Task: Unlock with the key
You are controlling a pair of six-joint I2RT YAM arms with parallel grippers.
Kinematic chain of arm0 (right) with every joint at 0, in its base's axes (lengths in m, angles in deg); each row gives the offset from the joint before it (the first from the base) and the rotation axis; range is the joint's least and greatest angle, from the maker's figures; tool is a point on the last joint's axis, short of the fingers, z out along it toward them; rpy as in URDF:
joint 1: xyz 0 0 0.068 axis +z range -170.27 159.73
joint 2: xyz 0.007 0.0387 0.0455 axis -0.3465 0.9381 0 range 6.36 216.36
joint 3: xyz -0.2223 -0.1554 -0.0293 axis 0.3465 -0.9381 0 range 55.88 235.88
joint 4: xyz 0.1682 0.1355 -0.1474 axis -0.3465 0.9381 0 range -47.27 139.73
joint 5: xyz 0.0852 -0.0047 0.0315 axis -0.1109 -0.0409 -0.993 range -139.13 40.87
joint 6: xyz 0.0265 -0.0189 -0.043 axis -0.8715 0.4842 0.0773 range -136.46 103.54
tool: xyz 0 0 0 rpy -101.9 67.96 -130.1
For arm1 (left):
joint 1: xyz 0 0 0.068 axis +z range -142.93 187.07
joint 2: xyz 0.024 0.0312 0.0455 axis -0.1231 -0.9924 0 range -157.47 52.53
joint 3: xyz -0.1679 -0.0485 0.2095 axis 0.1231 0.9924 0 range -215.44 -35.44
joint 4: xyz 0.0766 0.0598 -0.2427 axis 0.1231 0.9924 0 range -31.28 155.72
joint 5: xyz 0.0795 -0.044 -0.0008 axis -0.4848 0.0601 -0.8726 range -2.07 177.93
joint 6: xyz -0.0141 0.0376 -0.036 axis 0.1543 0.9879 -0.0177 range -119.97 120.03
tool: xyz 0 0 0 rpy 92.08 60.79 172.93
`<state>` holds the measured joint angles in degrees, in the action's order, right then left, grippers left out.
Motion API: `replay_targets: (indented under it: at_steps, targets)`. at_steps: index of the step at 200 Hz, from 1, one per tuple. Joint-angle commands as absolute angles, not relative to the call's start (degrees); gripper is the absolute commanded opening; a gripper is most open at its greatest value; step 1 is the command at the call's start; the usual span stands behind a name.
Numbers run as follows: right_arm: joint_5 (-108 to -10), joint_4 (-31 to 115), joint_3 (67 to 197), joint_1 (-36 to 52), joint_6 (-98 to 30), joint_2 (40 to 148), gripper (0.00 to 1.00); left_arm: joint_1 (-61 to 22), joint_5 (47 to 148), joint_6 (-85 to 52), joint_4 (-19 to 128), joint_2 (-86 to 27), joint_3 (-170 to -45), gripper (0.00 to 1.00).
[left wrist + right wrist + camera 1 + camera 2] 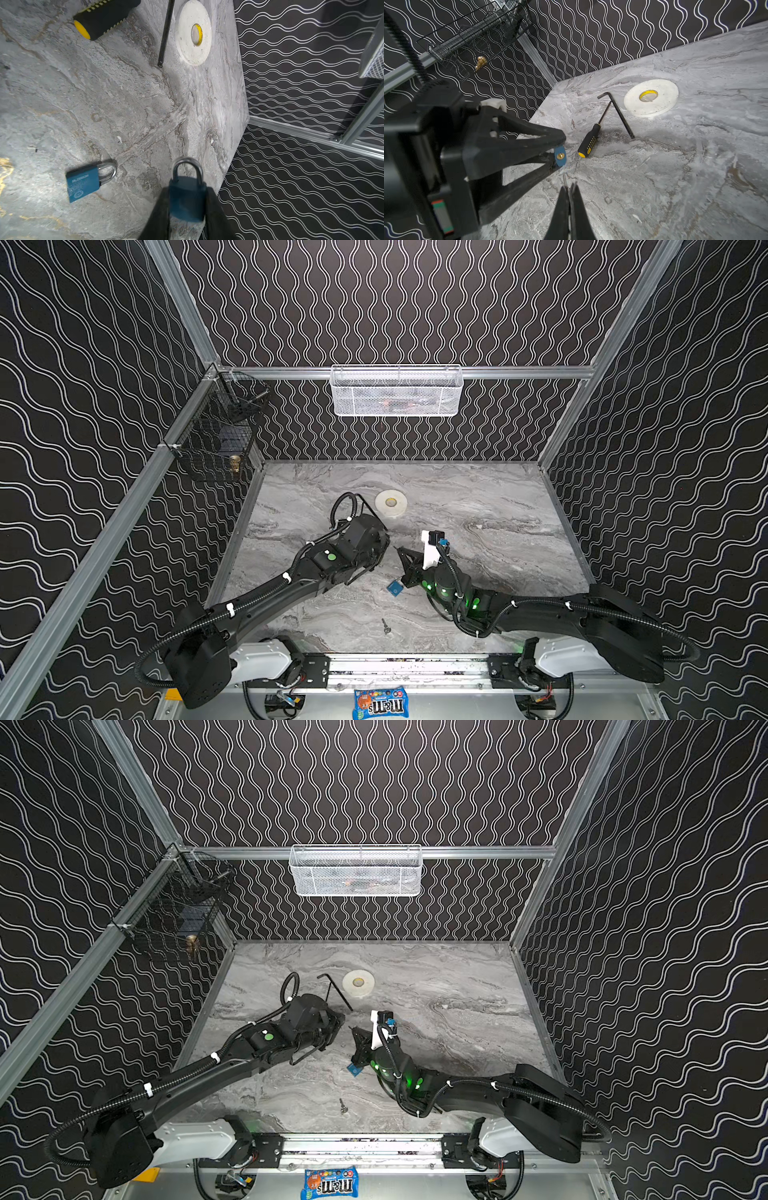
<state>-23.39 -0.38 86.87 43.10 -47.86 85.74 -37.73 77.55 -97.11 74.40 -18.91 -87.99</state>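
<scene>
My left pincer [188,209] is clamped on a blue padlock [187,193], its shackle pointing away from me. My right pincer [569,188] is pinched closed on the key [564,179], whose tip is close to the keyhole [560,155] just ahead.

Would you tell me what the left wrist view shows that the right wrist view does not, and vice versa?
Only the left wrist view: a second padlock lying on the table, plus the shackle of the held padlock. Only the right wrist view: that padlock's brass keyway, the key in the shut right gripper, the black wire basket. Both: the held padlock in the left gripper, tape roll, hex key, screwdriver.
</scene>
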Motion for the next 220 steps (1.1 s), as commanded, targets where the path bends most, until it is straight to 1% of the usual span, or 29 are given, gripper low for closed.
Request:
replay_targets:
  at_steps: [1,87,112,149,220]
  targets:
    - [-22.82,-5.67,87.76,43.28,-46.03,86.73,0.0,-37.75,76.5,-98.09,72.59,-18.87,-88.87,0.14]
    - [-21.94,-5.71,89.81,43.23,-45.38,89.33,0.0,-37.78,77.44,-97.91,71.59,-18.94,-88.96,0.13]
    - [-21.04,-7.28,89.06,43.19,-45.3,89.42,0.0,-37.81,77.81,-97.87,71.28,-19.03,-88.95,0.12]
    - [-18.94,-4.9,90.34,43.1,-45.42,90.06,0.0,-37.83,77.95,-98.07,70.21,-18.58,-88.44,0.1]
    - [-18.38,-4.33,90.95,42.79,-44.43,90.0,0.0,-37.84,79.22,-97.47,69.73,-18.2,-88.77,0.08]
